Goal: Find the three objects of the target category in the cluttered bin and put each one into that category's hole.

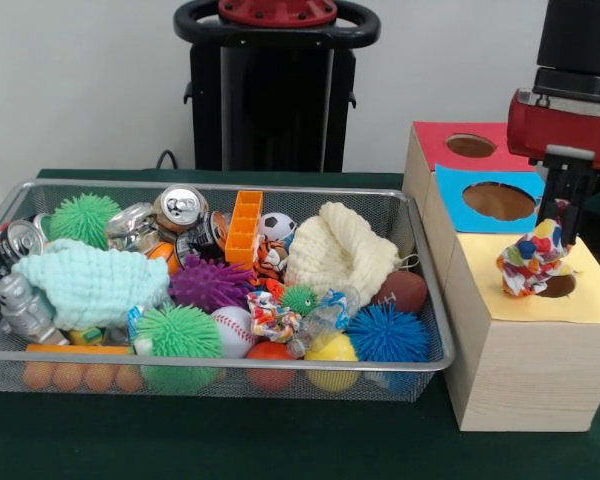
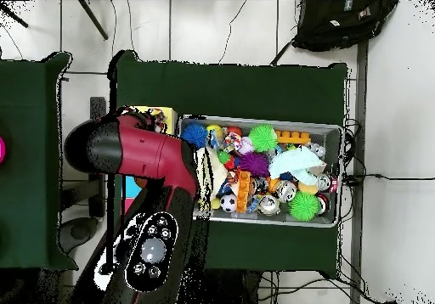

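Gripper (image 1: pixel 546 243) hung directly above the hole (image 1: pixel 558 286), jaws closed on a multicoloured cloth ball (image 1: pixel 529 262). Best released only once centred over the hole, well clear of the cluttered bin (image 1: pixel 420 290).

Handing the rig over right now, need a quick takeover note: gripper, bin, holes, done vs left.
Gripper: shut on a multicoloured crumpled wad, hanging right over the yellow-surround hole, not yet released.
Cluttered bin: still packed; a similar multicoloured wad lies near its front middle.
Done: one item carried to the hole.
Left: drop it, then probably search the bin for more. Earlier drops cannot be told.
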`<action>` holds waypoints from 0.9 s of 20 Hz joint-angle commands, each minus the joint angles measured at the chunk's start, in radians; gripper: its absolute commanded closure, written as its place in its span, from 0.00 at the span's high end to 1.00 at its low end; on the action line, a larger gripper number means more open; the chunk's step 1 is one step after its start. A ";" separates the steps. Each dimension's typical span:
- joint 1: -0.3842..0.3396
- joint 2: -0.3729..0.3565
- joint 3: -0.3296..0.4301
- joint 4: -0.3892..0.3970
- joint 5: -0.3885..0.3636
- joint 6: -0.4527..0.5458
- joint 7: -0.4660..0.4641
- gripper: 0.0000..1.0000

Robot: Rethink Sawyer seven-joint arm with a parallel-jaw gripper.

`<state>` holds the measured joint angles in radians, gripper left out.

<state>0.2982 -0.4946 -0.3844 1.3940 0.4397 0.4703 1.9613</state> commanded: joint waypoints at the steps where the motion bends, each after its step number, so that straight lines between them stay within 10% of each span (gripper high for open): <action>1: 0.006 0.030 0.082 0.088 0.050 0.048 0.275 0.00; 18: -0.021 0.005 0.108 0.135 0.056 0.079 0.231 0.00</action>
<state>0.3040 -0.4973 -0.3841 1.4093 0.4529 0.4703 1.9613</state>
